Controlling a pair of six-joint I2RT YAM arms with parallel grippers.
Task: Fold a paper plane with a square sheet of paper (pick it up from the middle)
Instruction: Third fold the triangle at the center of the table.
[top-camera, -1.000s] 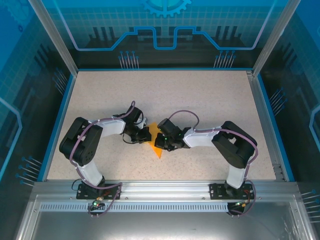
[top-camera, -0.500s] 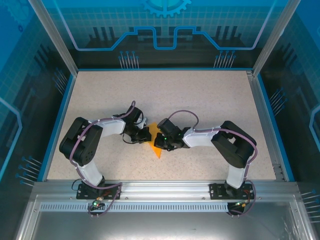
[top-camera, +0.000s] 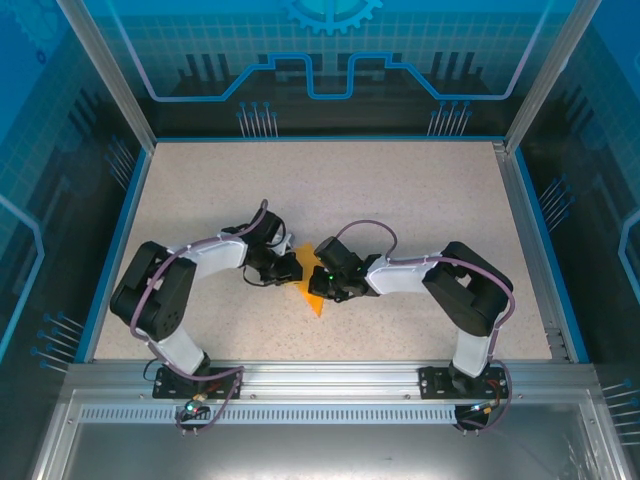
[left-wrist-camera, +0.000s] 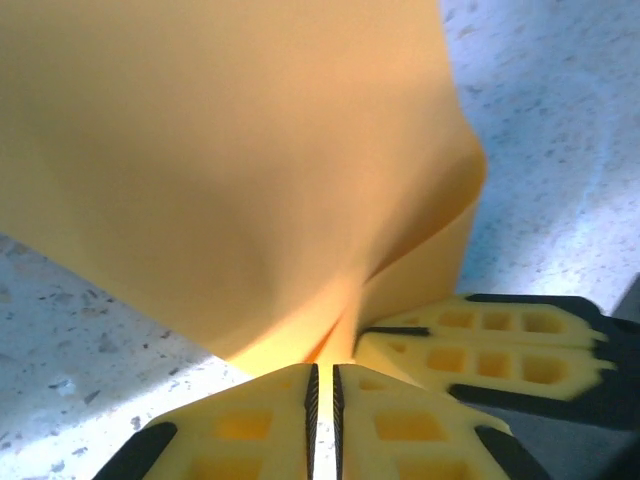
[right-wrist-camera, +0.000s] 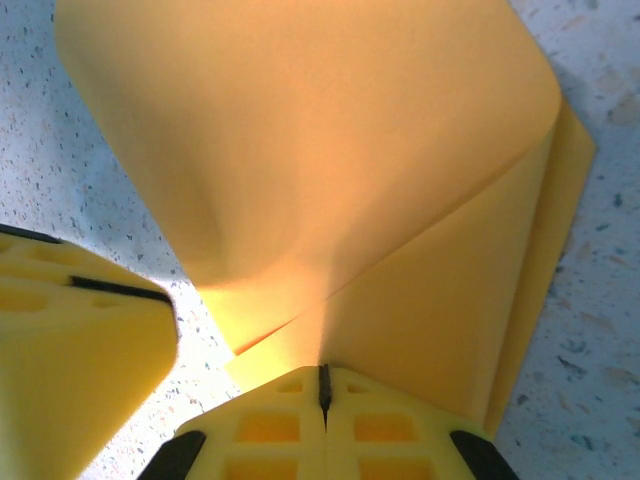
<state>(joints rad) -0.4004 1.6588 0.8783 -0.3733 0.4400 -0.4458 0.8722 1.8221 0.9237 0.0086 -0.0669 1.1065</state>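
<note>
Paper plane (top-camera: 313, 298), one, seemingly half-folded, sits pinched by one claw: right claw (right-wrist-camera: 323, 378).

Orange-yellow square sheet of paper (top-camera: 311, 297): partly folded (layered flaps, diagonal crease), bowed; mid-tabletop, pointed corner toward near edge.

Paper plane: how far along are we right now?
Done: the thin orange-yellow paper sheet already carries folds, shown by layered flaps and a diagonal edge. In hand: the right claw is shut on it and the left claw is part open, facing each other over the speckled table. Left: it is not yet a narrow dart, so more folding likely remains.
</note>
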